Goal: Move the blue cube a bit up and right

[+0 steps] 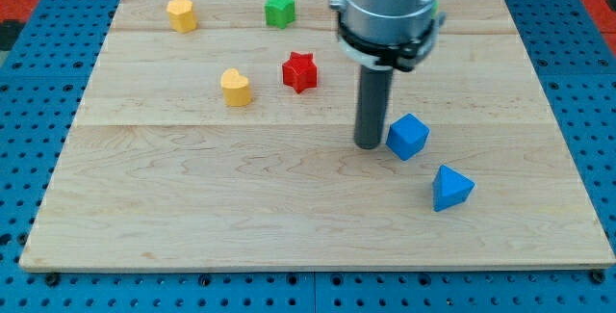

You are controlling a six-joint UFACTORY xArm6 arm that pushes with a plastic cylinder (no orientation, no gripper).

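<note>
Sitting just left of the blue cube [408,136] right of frame centre, my tip [369,145] (a plain rod, nothing to open or close) looks about touching it, so the up-and-right nudge seems barely begun.

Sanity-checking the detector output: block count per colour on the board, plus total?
Blue: 2, the blue cube and the blue triangular block
Yellow: 2, the yellow block at the view's top left and the yellow heart-shaped block
Red: 1, the red star
Green: 2, the green block and another partly hidden behind my arm
Total: 7
My tip sits just left of the blue cube.
</note>
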